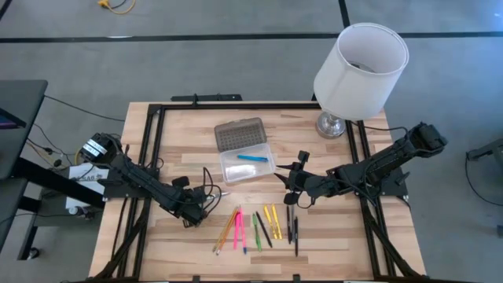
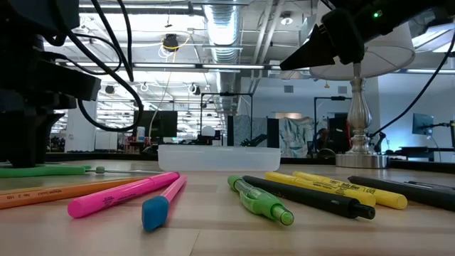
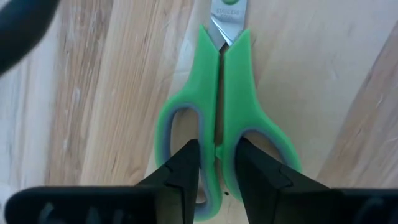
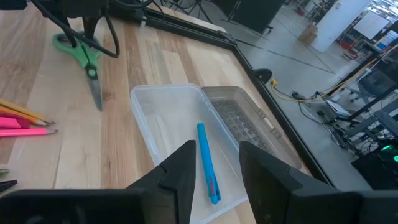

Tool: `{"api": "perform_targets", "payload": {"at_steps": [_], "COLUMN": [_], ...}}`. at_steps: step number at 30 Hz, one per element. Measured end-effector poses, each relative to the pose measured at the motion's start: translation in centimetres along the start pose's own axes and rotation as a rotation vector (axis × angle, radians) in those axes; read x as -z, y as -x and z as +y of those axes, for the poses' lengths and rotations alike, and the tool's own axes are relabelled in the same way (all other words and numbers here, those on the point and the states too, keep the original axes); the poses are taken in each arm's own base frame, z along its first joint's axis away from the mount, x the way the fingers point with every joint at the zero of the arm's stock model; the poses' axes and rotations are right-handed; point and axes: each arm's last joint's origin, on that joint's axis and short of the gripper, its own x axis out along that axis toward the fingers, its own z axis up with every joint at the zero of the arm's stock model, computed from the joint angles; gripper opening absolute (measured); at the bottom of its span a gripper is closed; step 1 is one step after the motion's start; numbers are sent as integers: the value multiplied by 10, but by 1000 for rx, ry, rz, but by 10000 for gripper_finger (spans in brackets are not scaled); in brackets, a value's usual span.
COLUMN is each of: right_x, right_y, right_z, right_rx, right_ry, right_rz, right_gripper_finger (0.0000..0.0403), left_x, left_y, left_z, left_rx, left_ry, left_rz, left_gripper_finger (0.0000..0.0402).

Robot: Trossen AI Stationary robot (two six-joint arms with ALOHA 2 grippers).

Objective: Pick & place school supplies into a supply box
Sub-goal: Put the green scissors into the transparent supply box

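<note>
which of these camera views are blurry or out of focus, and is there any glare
Low view: the near pink pen and blue cap are soft, and bright ceiling lights glare behind. Left wrist view: the green scissors are fairly sharp, the left pincer fingers blurred at the frame edge. Right wrist view: the supply box and blue pen are clear. High view: even light, some glare in the supply box.
</note>
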Motion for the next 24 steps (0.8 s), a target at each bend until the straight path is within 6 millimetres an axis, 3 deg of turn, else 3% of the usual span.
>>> {"api": "perform_targets", "payload": {"at_steps": [18,24], "right_x": [0,0], "right_y": [0,0], "right_z": [0,0], "right_rx": [0,2], "right_ry": [0,0], "right_rz": [0,1], "right_gripper_finger": [118,118], "left_x": [1,4], "left_y": [2,17], "left_z": [5,2], "left_rx": [-96,-178], "left_ry": [-30,-57], "left_rz": [-12,-25], "left_gripper_finger": [83,83]}}
